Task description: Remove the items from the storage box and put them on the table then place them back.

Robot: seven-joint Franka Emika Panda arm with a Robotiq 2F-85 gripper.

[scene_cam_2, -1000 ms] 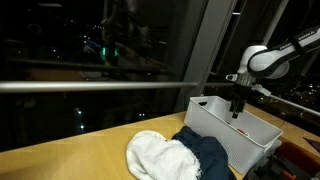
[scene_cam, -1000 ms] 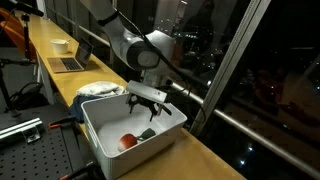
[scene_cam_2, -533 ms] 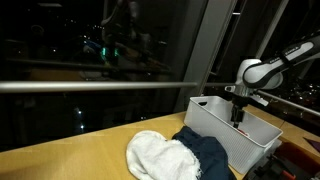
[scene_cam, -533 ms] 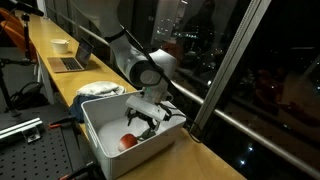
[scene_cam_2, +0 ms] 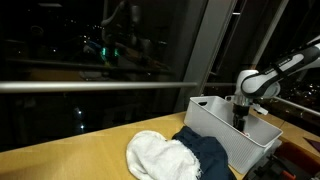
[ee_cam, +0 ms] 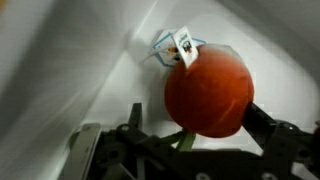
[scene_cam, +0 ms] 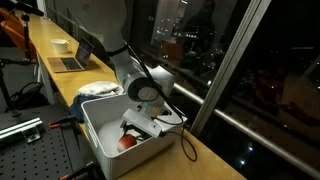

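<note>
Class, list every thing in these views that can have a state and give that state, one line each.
gripper: open, inside the storage box, fingers either side of the red ball
red ball: in the box, not gripped
storage box: upright on the table
white cloth: out of the box, crumpled on the table
navy garment: out, heaped beside the box
laptop: open

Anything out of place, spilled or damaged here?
Nothing spilled or damaged. The white cloth and navy garment lie crumpled on the table beside the box. Only oddity: a small tag on a blue loop next to the red ball in the box.
</note>
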